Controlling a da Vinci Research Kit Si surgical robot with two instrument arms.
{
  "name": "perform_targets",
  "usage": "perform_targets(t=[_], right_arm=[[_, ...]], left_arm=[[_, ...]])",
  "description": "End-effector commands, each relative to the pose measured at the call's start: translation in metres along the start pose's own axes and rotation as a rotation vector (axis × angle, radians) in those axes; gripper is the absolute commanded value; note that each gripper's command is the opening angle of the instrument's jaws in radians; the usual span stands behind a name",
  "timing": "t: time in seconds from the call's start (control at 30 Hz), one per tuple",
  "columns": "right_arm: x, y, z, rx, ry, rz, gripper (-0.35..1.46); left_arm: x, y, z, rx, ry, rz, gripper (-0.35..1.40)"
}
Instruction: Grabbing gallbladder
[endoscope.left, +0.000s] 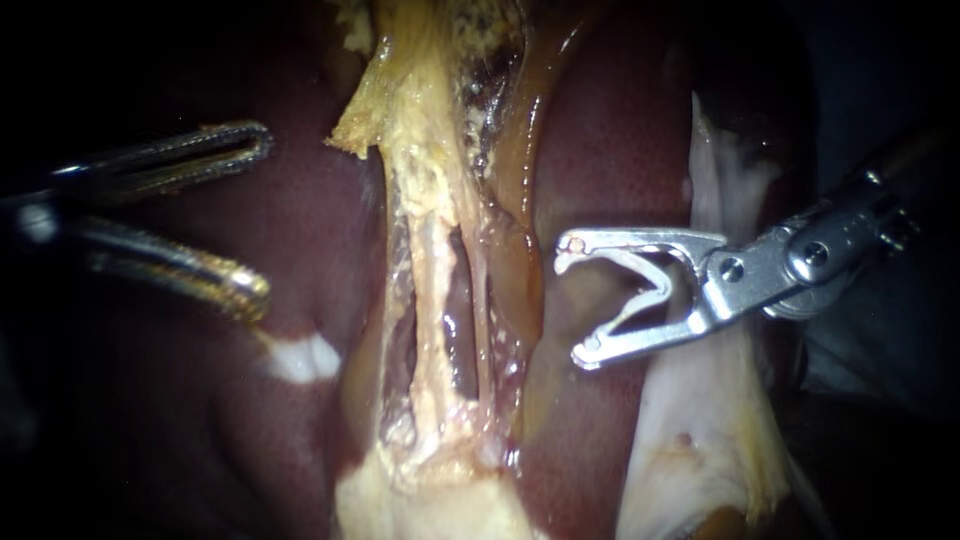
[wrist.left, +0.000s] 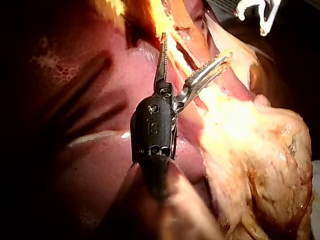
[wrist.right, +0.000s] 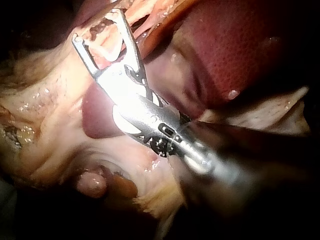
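Gallbladder (endoscope.left: 432, 150), pale yellow, stringy and wet, runs top to bottom through centre of endoscope view, over dark red liver (endoscope.left: 620, 130). L instrument (endoscope.left: 262, 218) and R instrument (endoscope.left: 575, 305) flank it, both w/ jaws apart, L gripping nothing, R holding a white V-shaped clip.

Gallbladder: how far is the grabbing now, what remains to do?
Nothing is grabbed yet. In hand: the left instrument has open jaws over the liver, beside the yellowish tissue strip; the right instrument, on the strip's other side, is open too and holds a white clip. Left: close jaws on the gallbladder, which I cannot surely identify here.
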Motion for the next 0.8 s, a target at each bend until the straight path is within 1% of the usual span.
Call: perform_targets(t=[0.03,0.07,0.1,0.13,0.27,0.4,0.43,0.57,0.8], right_arm=[[0.0,-0.0001,0.0001,0.0,0.0,0.0,0.5],[0.0,-0.0001,0.0001,0.0,0.0,0.0,0.5],[0.0,-0.0001,0.0001,0.0,0.0,0.0,0.5],[0.0,-0.0001,0.0001,0.0,0.0,0.0,0.5],[-0.0001,0.0,0.0001,-0.001,0.0,0.0,0.5],[-0.0001,0.0,0.0001,-0.001,0.0,0.0,0.5],[-0.0001,0.0,0.0001,-0.001,0.0,0.0,0.5],[0.0,0.0,0.0001,0.0,0.0,0.0,0.5],[0.0001,-0.0001,0.0,0.001,0.0,0.0,0.5]], left_arm=[[0.0,0.0003,0.0005,-0.009,-0.006,-0.009,0.88],[0.0,0.0005,0.0009,-0.017,-0.008,-0.023,0.88],[0.0,0.0008,0.0013,-0.029,-0.009,-0.048,0.86],[0.0,0.001,0.0016,-0.036,-0.008,-0.049,0.84],[0.0,0.002,0.0029,-0.06,0.005,-0.08,0.81],[0.0,0.0027,0.0041,-0.076,0.014,-0.087,0.79],[0.0,0.0028,0.0043,-0.08,0.018,-0.099,0.79],[0.0,0.0031,0.005,-0.089,0.024,-0.105,0.78],[0.0,0.0036,0.0061,-0.106,0.033,-0.119,0.69]])
